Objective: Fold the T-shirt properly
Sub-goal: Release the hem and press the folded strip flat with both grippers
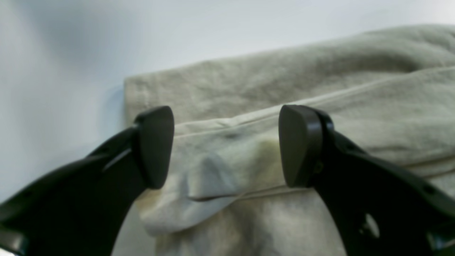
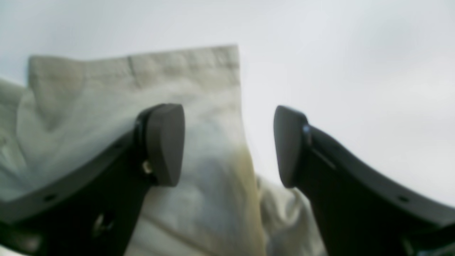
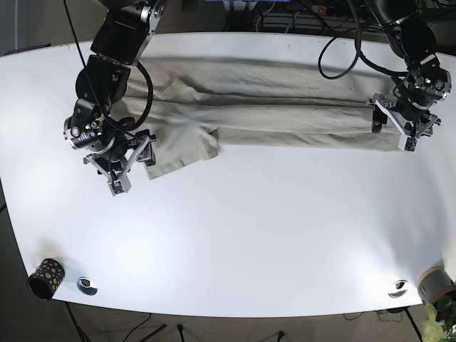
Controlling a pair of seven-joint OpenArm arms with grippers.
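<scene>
Base view, soft beige T-shirt (image 3: pixel 271 107), long folded strip

The T-shirt (image 3: pixel 271 107) is showing as soft beige cloth, matt and slightly fuzzy, with stitched hems and loose wrinkles running across it. The counter (image 3: pixel 249 235) is looking smooth and white, giving off a faint sheen under the light. The left tool (image 1: pixel 226 145) and the right tool (image 2: pixel 229 145) are presenting matt black plastic arms, and their fingertips (image 1: pixel 156 145) are wearing dull, smooth, dark grey pads.
</scene>
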